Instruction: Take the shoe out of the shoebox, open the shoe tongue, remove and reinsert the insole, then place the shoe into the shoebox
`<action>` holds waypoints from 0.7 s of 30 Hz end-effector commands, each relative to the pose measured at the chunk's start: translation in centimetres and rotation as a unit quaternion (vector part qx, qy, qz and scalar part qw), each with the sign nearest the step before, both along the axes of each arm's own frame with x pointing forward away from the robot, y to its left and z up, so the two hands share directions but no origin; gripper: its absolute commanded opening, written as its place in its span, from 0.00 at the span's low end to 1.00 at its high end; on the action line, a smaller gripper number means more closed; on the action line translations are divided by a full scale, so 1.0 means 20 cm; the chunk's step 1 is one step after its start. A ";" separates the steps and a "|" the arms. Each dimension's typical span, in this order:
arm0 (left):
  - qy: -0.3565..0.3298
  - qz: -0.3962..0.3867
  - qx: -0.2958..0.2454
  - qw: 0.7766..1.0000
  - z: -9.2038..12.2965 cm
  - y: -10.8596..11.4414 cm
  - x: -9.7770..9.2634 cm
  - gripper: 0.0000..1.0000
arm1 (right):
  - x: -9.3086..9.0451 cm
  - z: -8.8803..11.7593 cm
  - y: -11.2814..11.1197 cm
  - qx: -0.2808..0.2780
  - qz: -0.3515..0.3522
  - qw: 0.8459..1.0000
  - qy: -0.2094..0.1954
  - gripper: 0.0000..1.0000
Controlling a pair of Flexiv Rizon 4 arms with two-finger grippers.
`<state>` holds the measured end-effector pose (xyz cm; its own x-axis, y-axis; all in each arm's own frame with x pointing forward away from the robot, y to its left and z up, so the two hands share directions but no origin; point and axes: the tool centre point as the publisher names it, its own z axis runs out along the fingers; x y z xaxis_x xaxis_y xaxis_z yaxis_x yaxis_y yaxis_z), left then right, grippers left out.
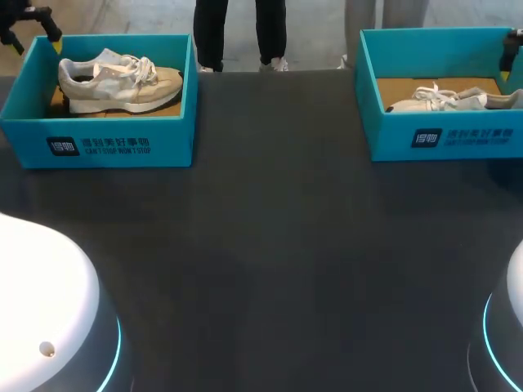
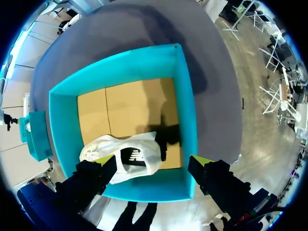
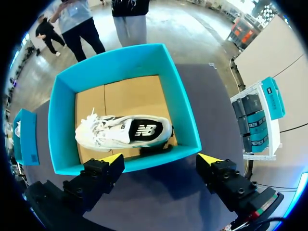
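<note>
Hovering open and empty, our left gripper hangs over the left shoe in the left shoebox, our right gripper over the right shoe in the right shoebox. We should drop straight inside the walls and pinch a heel collar.

— Anything besides?
— Just the table: a dark grey, matte top, shadowed in places.
— Where is it?
— Directly under the right fingers and between them; for the left fingers, it lies ahead, farther out.
</note>
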<state>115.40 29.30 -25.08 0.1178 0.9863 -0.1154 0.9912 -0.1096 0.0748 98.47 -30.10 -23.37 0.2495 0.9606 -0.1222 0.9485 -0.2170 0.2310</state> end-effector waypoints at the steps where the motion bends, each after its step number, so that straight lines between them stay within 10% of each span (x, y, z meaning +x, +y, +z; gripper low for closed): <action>1: 0.055 -0.014 0.007 0.998 -0.02 0.02 0.06 1.00 | 0.00 0.00 0.00 0.001 0.000 1.000 -0.001 1.00; 6: 0.056 -0.025 0.019 0.998 -0.06 0.03 0.09 0.99 | 0.00 0.00 0.00 0.001 0.000 1.000 -0.001 1.00; 13: 0.054 -0.033 0.024 0.998 -0.09 0.03 0.11 0.61 | 0.00 0.00 0.00 0.001 0.000 1.000 -0.001 1.00; 21: 0.050 -0.008 0.047 0.998 -0.14 0.02 0.16 0.46 | 0.00 0.00 0.00 0.001 0.000 1.000 -0.001 1.00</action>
